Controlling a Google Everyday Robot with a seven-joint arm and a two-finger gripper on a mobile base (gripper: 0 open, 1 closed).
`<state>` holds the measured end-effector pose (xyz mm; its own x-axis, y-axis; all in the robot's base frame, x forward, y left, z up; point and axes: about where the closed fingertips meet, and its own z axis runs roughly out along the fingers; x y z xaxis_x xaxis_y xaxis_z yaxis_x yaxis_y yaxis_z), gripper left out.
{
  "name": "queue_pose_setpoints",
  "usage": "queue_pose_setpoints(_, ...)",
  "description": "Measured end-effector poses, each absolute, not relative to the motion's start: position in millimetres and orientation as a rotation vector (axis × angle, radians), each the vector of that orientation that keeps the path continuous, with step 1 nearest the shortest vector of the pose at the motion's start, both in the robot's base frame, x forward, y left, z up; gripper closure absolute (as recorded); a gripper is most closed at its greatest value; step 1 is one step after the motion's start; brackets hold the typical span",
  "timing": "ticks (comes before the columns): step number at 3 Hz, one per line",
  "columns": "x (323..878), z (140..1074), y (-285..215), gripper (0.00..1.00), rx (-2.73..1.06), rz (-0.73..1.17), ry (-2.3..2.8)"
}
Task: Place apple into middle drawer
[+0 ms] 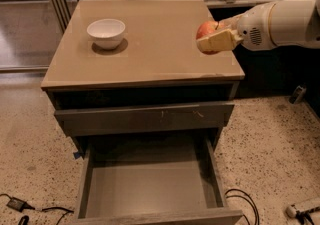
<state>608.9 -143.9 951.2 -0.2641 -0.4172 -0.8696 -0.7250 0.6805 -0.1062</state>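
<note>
My gripper (209, 40) is shut on the apple (205, 28), a small red-orange fruit, and holds it in the air above the right front part of the cabinet top (150, 44). One pale finger (217, 41) lies across the apple's front. The white arm reaches in from the right. The middle drawer (150, 186) is pulled open at the bottom of the cabinet, with low side walls and a bare grey floor. It lies below and to the left of the apple.
A white bowl (106, 32) stands on the cabinet top at the back left. A closed drawer front with pale scratch marks (145, 118) sits above the open drawer. Cables (242, 199) lie on the speckled floor by the drawer's right front corner.
</note>
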Motion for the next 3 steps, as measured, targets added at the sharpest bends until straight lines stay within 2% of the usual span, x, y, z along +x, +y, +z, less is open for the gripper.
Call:
queue_pose_setpoints(2,605,937,-123,1.00,-0.886,0.408,1.882)
queue_pose_setpoints(3,566,879,-75,1.00,-0.930,0.500,1.920)
